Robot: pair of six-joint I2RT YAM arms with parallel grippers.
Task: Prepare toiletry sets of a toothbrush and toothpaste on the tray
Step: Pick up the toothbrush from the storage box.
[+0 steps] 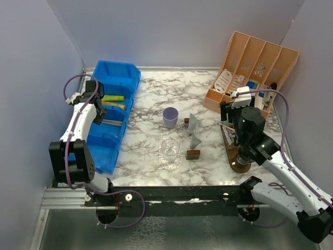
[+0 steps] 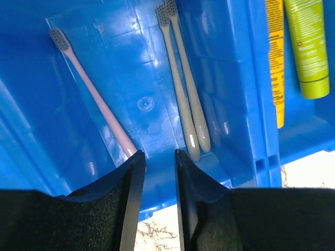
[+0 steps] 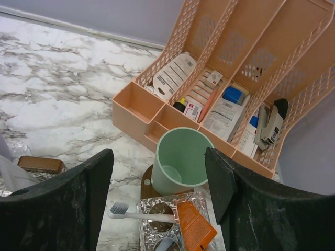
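Observation:
My left gripper [image 1: 100,115] [image 2: 157,152] hangs in the blue bin [image 1: 115,83] with its jaws a narrow gap apart and only the bin's end wall and the marble top showing between them. A pink toothbrush [image 2: 94,94] lies with its handle end at the left fingertip. Two grey toothbrushes [image 2: 186,89] lie beside it, and a yellow-orange tube [image 2: 275,63] and a green tube [image 2: 309,47] fill the adjoining compartment. My right gripper [image 1: 227,115] [image 3: 158,168] stands open above a mint green cup [image 3: 180,159] on the brown tray [image 3: 147,184] [image 1: 240,166]. Nearer lie a white toothbrush [image 3: 136,213] and an orange tube [image 3: 196,227] on a clear holder [image 3: 149,230].
A lilac cup [image 1: 170,117] and a clear cup [image 1: 169,148] stand mid-table on the marble top. Beside them are a shiny metal piece [image 1: 193,125] and brown blocks [image 1: 193,153]. A peach organizer [image 1: 255,67] with small items stands at the back right, close behind the tray.

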